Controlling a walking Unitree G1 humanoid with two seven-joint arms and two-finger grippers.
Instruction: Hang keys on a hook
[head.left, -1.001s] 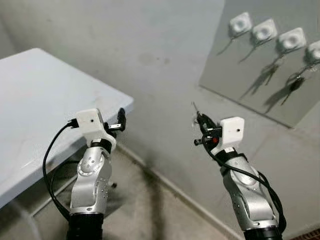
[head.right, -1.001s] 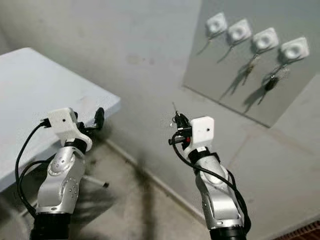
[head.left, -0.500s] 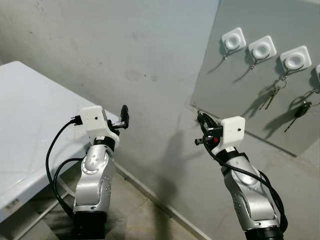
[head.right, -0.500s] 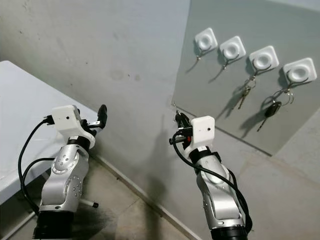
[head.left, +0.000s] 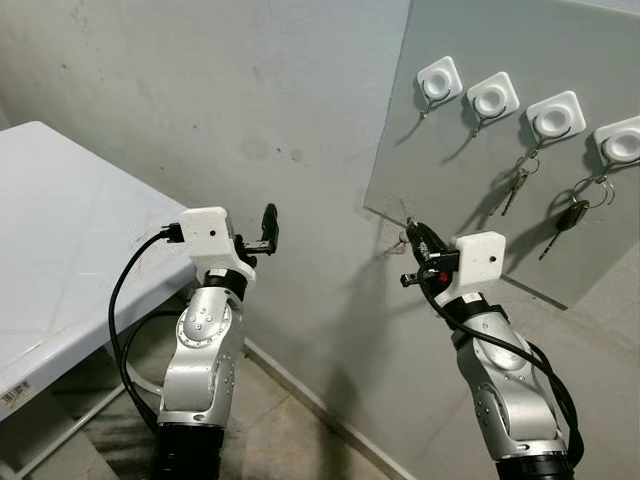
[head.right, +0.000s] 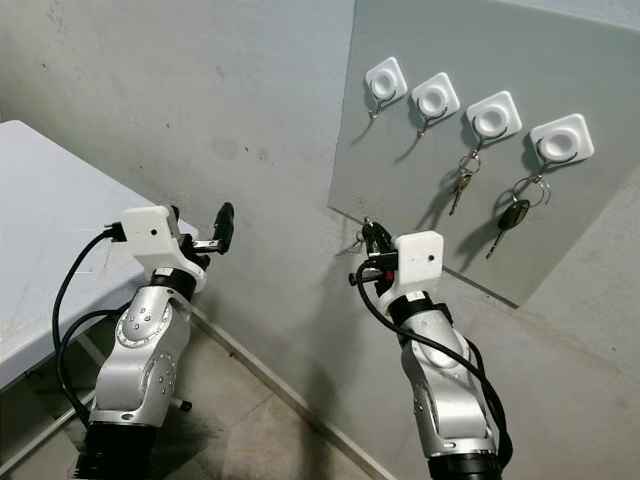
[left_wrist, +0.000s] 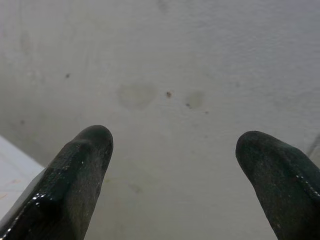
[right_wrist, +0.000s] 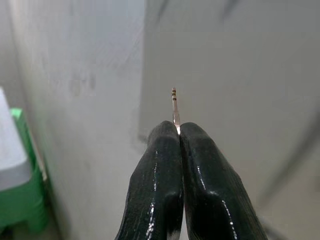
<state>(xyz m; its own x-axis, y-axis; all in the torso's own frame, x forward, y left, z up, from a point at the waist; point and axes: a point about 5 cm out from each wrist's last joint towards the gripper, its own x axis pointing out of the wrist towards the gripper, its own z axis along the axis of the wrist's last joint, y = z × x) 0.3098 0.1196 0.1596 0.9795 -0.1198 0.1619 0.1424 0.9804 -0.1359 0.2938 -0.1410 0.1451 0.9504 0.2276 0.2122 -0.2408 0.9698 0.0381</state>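
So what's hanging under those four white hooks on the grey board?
Of the four white hooks on the grey board, the two on the left carry nothing; the third holds keys, the fourth a black-headed key.

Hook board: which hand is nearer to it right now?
Right. The right hand, shut on a key ring, sits at the hook board's lower left corner; the left hand is farther left, near the table.
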